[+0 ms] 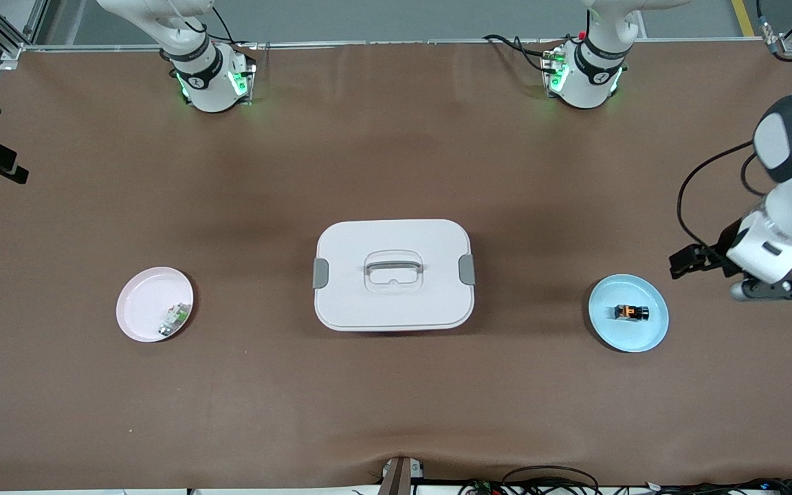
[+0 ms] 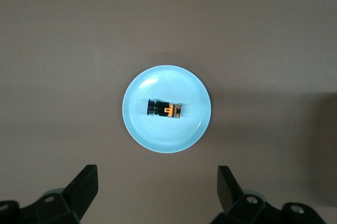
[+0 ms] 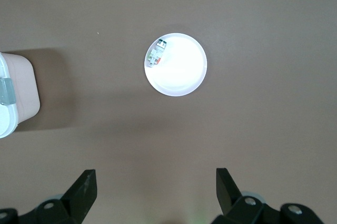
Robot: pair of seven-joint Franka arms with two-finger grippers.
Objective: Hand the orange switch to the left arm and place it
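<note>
The pink plate (image 1: 155, 304) held a green-and-white part (image 1: 174, 320); the right gripper (image 3: 156, 192) hung above it, fingers (image 3: 84, 190) spread, empty. The box (image 1: 393, 274) sat mid-bench (image 1: 396, 158). The switch (image 1: 632, 313) lay in the blue plate (image 1: 628, 337), with the left gripper (image 2: 158, 190) overhead, fingers (image 2: 86, 186) released.

White arms (image 1: 791, 199), black joints, green-lit bases (image 1: 214, 86).

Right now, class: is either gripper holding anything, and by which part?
Nothing is held. The left gripper hangs open above the blue plate with the orange switch; the right gripper is open and empty.
</note>
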